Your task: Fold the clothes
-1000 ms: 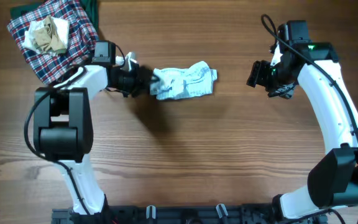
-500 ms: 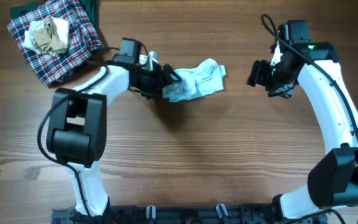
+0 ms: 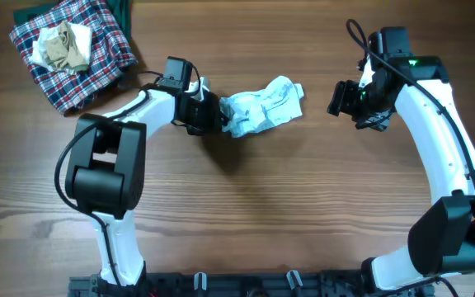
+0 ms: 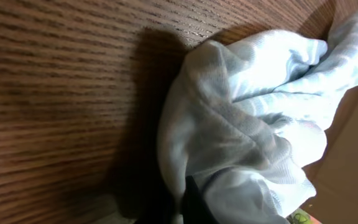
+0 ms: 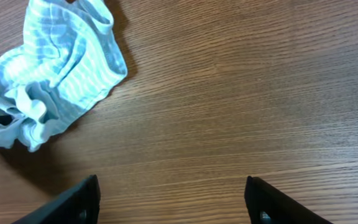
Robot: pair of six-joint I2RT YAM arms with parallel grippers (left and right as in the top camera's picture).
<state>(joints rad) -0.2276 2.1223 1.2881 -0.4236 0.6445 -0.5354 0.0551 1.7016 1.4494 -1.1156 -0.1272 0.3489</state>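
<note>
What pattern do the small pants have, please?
The pants have pale blue-white stripes, clearest in the right wrist view.

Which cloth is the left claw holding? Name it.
The pale striped pants, pinched by the left claw; the plaid cloth and the beige cloth on it lie apart, untouched.

Shows soft, matt knit cloth with a fine rib and pale blue-white stripes in the pants point(image 3: 262, 106), crumpled and slightly fuzzy right at the tips of the left gripper point(image 3: 220, 117). Shows brown wood with a straight, close grain and a smooth, low-sheen finish in the table point(image 3: 303, 206) under and ahead of the right gripper point(image 3: 335, 99), with fingers point(image 5: 79, 202) of dull black plastic. Shows, well behind the left gripper, a matt woven plaid cloth point(image 3: 97, 62) with a creased beige cloth point(image 3: 64, 45) on it.
</note>
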